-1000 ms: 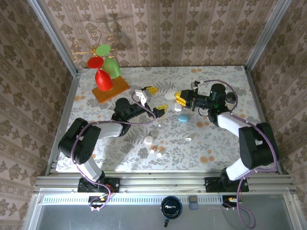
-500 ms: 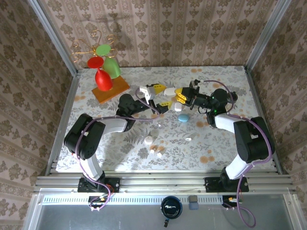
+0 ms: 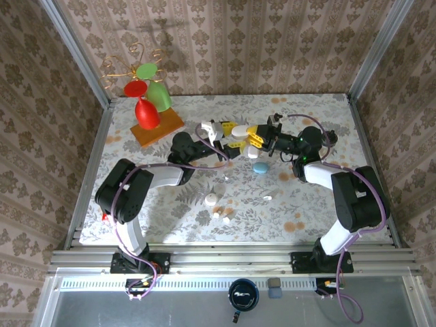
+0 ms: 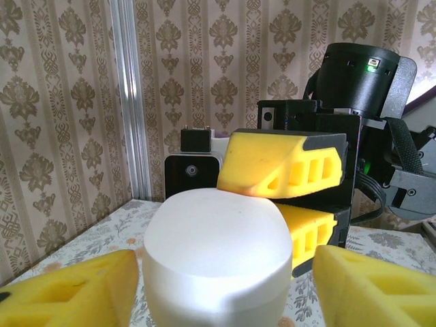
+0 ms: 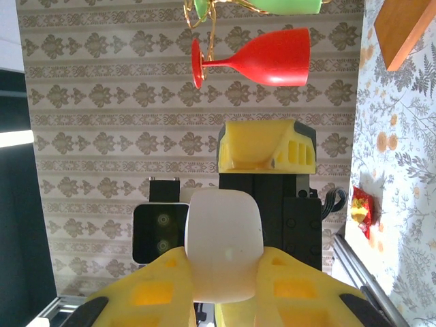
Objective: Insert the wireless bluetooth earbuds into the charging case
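Observation:
The white charging case [image 3: 240, 131] hangs above the middle of the table between both grippers. My right gripper [image 3: 255, 135] is shut on its right end; in the right wrist view the case [image 5: 223, 238] sits pinched between the yellow fingers [image 5: 146, 289]. My left gripper [image 3: 227, 134] comes from the left with its jaws on either side of the case [image 4: 216, 248], a small gap still showing at one finger [image 4: 371, 286]. Tiny white earbuds [image 3: 267, 197] [image 3: 226, 220] lie on the table nearer the arms.
A blue pebble case [image 3: 260, 168] and a small white piece [image 3: 253, 152] lie just below the grippers. Another white piece [image 3: 212, 199] lies mid-table. Red and green glasses [image 3: 146, 112] hang upside down from a gold rack with a wooden base [image 3: 158, 128] at the back left.
My left gripper has swung right and up to the white case and its jaws have narrowed around it. The right gripper rose slightly, still holding the case.

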Available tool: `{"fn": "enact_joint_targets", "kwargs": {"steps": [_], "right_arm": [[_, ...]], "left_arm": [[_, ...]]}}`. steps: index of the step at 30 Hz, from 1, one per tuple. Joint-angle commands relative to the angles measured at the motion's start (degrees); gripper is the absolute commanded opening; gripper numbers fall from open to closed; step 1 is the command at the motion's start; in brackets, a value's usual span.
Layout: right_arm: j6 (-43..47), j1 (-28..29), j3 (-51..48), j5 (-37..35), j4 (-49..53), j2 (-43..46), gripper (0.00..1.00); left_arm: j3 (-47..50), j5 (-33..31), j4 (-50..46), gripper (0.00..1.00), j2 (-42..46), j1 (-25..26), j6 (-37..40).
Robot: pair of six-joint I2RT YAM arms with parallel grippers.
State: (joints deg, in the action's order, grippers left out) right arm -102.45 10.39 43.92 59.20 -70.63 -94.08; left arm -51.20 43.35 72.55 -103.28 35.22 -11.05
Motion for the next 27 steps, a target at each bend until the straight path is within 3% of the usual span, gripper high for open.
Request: {"fn": "enact_joint_targets", "kwargs": {"steps": [1, 18, 22, 27], "right_arm": [[-0.20, 0.36, 1.82, 1.00, -3.23, 0.34, 0.19], [-0.81, 0.65, 2.48, 0.61, -3.45, -0.89, 0.19], [-0.59, 0.76, 2.59, 0.65, -3.55, -0.58, 0.19], [-0.58, 0.73, 2.33, 0.65, -3.49, -0.73, 0.19]], "left_arm": [[-2.04, 1.36, 1.91, 0.60, -0.69, -0.05, -1.17], [-2.45, 1.35, 1.92, 0.43, -1.09, -0.40, -2.22], [-2.37, 1.30, 1.90, 0.54, -1.30, -0.51, -2.48], [-2.46, 0.95, 1.96, 0.53, -1.81, -0.51, -2.99]]}}
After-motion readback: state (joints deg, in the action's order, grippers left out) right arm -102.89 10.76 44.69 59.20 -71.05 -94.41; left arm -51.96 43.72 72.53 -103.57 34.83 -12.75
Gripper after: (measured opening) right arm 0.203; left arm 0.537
